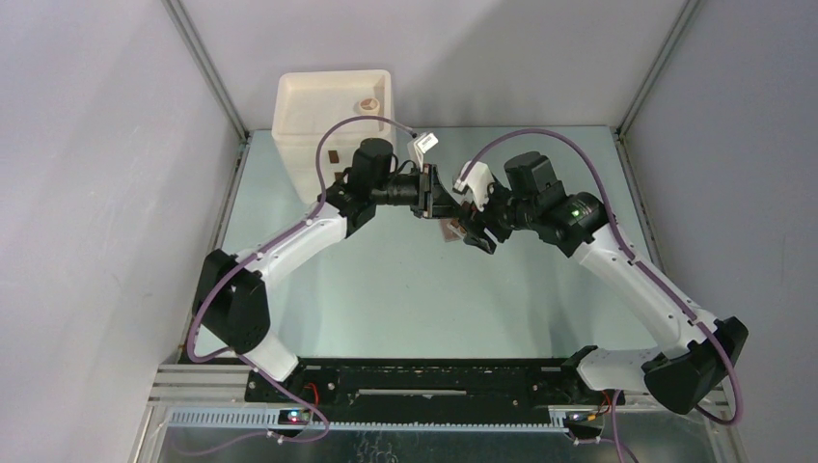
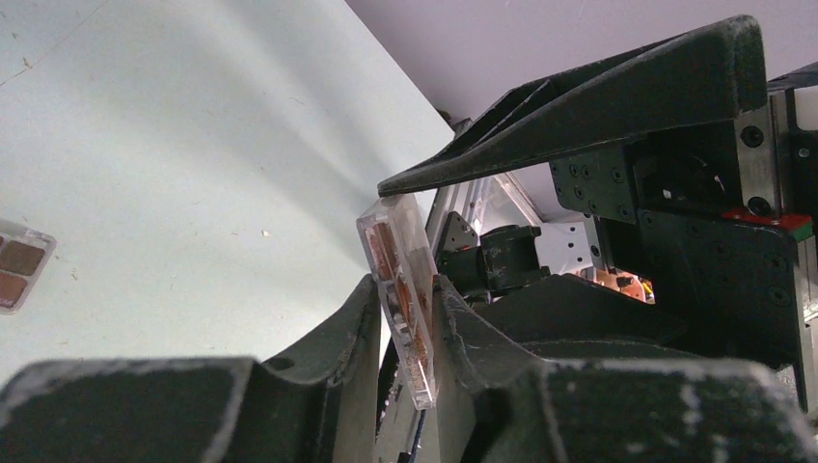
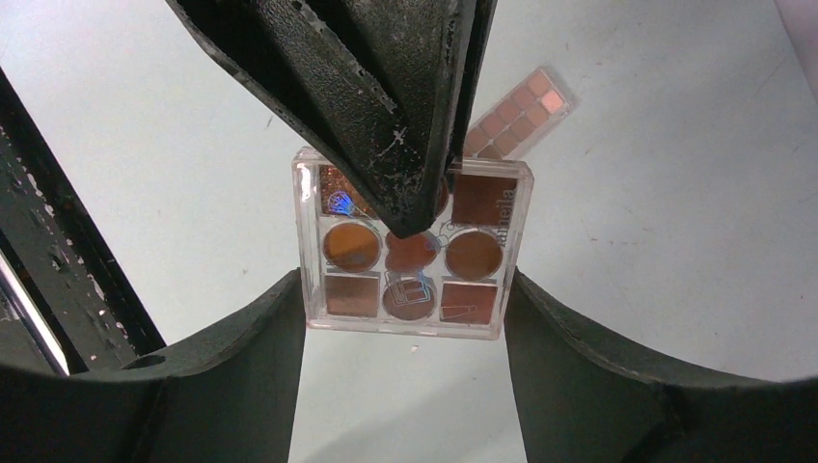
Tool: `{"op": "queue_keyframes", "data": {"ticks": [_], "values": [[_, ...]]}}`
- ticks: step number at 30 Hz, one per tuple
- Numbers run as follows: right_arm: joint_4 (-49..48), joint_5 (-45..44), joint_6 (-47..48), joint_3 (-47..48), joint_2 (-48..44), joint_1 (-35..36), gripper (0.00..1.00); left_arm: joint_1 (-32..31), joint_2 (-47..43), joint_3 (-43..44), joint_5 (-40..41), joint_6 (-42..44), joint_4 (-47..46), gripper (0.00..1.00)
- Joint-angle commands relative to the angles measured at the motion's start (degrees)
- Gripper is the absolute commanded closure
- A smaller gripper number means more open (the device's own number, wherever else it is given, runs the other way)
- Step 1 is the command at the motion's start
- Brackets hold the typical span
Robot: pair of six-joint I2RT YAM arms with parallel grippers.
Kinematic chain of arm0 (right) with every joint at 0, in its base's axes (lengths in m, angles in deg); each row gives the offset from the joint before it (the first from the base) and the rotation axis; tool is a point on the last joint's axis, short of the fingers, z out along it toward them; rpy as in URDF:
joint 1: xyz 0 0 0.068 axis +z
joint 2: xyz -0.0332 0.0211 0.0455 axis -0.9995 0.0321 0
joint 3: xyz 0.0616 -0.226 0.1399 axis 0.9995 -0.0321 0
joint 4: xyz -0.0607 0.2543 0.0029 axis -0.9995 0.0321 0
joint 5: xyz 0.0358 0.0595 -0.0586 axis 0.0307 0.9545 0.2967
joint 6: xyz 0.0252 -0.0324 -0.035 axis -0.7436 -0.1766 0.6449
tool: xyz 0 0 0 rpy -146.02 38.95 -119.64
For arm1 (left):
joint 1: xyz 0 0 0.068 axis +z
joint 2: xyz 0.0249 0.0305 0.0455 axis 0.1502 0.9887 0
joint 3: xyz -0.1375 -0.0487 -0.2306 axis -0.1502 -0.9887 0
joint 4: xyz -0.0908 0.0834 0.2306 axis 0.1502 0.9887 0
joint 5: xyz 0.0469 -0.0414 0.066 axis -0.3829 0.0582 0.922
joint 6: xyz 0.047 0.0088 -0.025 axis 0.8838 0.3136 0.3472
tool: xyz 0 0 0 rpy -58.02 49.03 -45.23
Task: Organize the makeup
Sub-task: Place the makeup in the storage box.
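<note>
A clear square palette [image 3: 410, 246] with brown round and square pans hangs in the air between both grippers. My left gripper [image 2: 400, 294] is shut on it, pinching its flat faces; the palette shows edge-on there [image 2: 395, 280]. My right gripper [image 3: 405, 289] has a finger against each side edge of the same palette. In the top view the two grippers, left [image 1: 431, 198] and right [image 1: 473, 227], meet over the table's middle, with the palette [image 1: 449, 231] below them. A long pink-brown palette [image 3: 516, 111] lies on the table behind it. The same long palette [image 2: 19, 265] shows at the left edge of my left wrist view.
The cream drawer box [image 1: 333, 106] stands at the back left, with a peach round sponge [image 1: 367, 104] on top. The table is walled in by grey panels on the left, back and right.
</note>
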Motion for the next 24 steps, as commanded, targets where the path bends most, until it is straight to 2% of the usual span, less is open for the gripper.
{"op": "queue_keyframes", "data": {"ticks": [1,4,6,14,20,24], "values": [[-2.14,-2.2,-0.42,0.11,-2.64,0.2,0.28,0.01,-2.13,3.85,-1.91,2.37,-0.59,1.0],[-2.01,-2.67,-0.43,0.14,-3.3,0.22,0.1,1.16,-4.06,3.69,-1.18,2.55,-0.63,1.0],[-2.19,-2.8,-0.43,-0.14,-3.93,0.21,0.01,2.33,-5.68,3.59,-0.84,2.57,-0.6,1.0],[-3.32,-2.02,-0.55,-2.67,-6.59,-1.03,0.0,10.03,-11.47,3.0,0.01,1.58,-0.52,1.0],[-4.1,1.73,-1.59,-4.86,-8.56,-5.63,0.0,21.02,-14.28,3.89,2.68,-0.91,-0.48,1.0],[-5.46,4.07,-2.48,-7.29,-9.59,-7.74,0.0,28.29,-11.56,8.83,3.52,-0.84,2.62,1.0]]}}
